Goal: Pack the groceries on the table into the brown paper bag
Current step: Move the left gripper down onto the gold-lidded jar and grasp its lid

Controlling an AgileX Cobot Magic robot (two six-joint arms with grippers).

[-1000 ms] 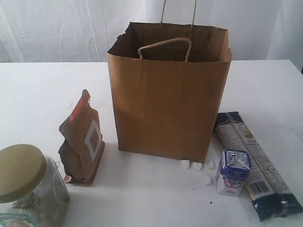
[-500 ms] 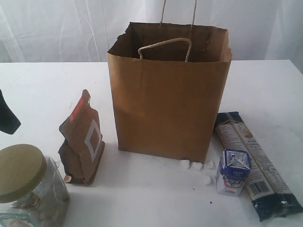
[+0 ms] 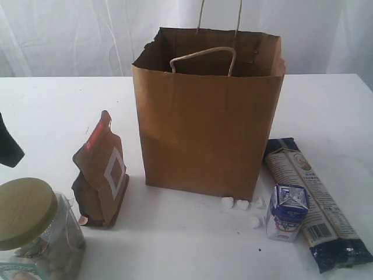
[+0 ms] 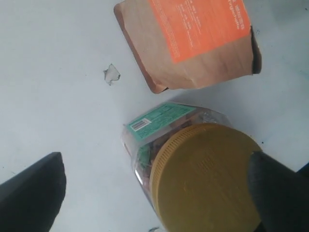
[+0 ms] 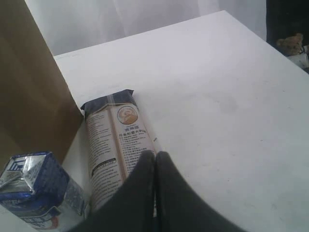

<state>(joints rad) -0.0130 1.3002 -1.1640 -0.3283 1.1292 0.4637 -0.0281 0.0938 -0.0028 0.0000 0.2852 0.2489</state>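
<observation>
Table (image 3: 52, 111): white, matte.
Brown paper bag (image 3: 204, 134): upright at centre, mouth open, interior unseen.
Clear jar (image 3: 29, 224): stood upright at 8 o'clock from the bag, cut off by the frame edge.
Left gripper (image 4: 154, 193): poised above the jar's lid, which is bracketed by the wide-spread jaws; nothing clasped; judged the nearer arm.
Right gripper (image 5: 154, 166): pressed together, empty, over the long packet (image 5: 113, 140).

No wording can be made out. Fine white print is seen on the orange label (image 4: 199, 26) of the brown-red pouch (image 4: 145, 53), a barcode (image 4: 139, 125) on the green label (image 4: 161, 116) of the clear jar (image 4: 203, 179), and tiny dark lines on the cream panel (image 5: 120, 130) of the long packet (image 5: 108, 157).
</observation>
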